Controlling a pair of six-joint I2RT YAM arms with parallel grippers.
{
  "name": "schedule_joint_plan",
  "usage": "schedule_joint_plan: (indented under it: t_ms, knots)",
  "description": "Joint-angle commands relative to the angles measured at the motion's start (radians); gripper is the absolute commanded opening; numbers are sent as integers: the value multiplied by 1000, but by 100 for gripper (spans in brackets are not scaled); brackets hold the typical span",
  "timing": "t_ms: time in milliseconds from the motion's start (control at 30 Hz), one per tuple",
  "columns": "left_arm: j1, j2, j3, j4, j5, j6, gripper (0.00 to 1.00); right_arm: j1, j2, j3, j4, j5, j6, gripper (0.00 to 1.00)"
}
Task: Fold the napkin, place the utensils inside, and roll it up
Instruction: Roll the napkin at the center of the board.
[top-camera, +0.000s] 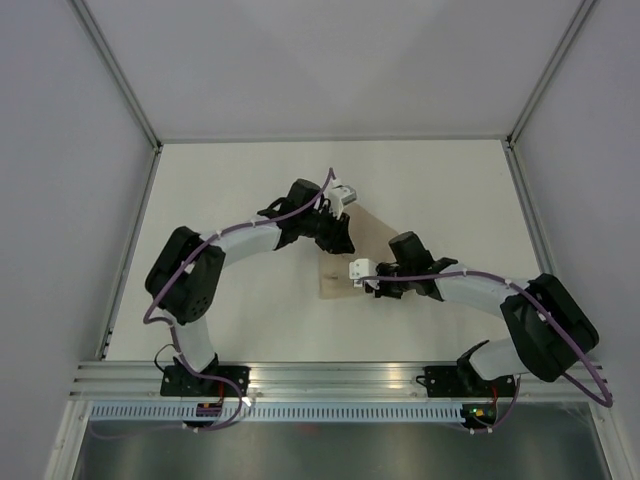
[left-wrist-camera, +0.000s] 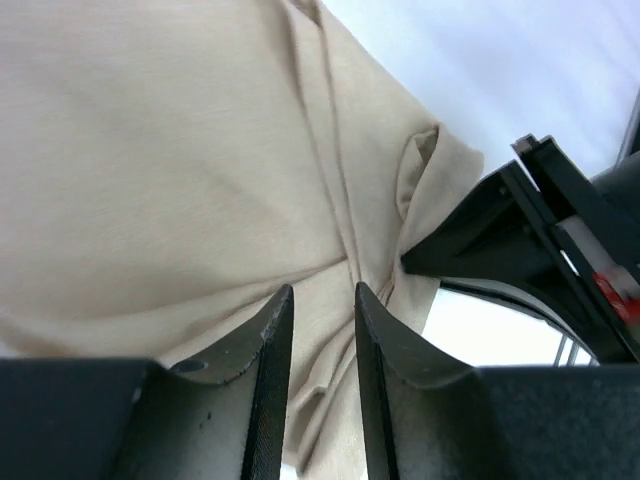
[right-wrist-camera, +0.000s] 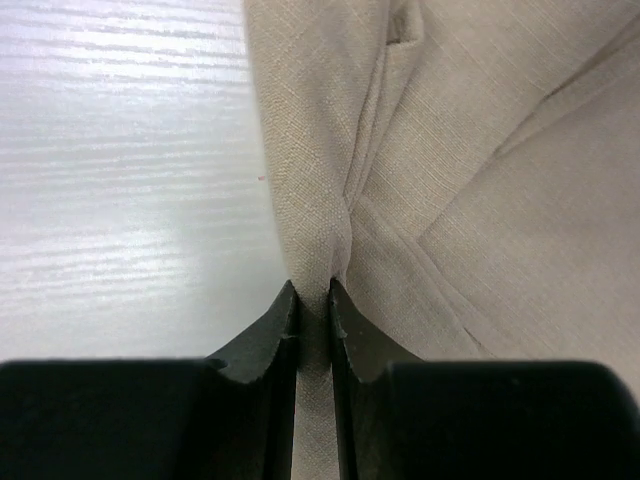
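The beige napkin (top-camera: 340, 280) lies folded and creased in the middle of the table, between my two arms; it also fills the left wrist view (left-wrist-camera: 180, 150) and the right wrist view (right-wrist-camera: 480, 160). My right gripper (top-camera: 371, 284) (right-wrist-camera: 314, 288) is shut on a raised ridge along the napkin's edge. My left gripper (top-camera: 337, 238) (left-wrist-camera: 322, 292) sits low over the napkin, its jaws a narrow gap apart with cloth showing behind them, and grips nothing. The right gripper's black body (left-wrist-camera: 500, 240) shows beside it, by a curled corner.
The white table (top-camera: 230, 190) is enclosed by grey walls with metal rails (top-camera: 130, 240) along its sides and a metal rail (top-camera: 330, 378) at the near edge by the arm bases.
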Motion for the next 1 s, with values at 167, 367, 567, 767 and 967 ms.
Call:
schedule_joint_plan:
  t_ms: [167,367,567,767,967]
  knots:
    - [25,-247,-249,358,-321,-137,36,-207,223,262,-452,-289,-143,6]
    - [22,-336,-390,503,-394,-145,38,-299,455,480,-767,-410,-289,6]
    - [-70,-374,-442,524,-427,46,44,-373,636,635,-974,-464,-396,6]
    - [-251,-301,-404,453,-551,313,47,-397,717,701,-1045,-481,-410,6]
    - [-387,-193,-326,395,-622,468,48,-399,747,717,-1048,-477,-403,6]
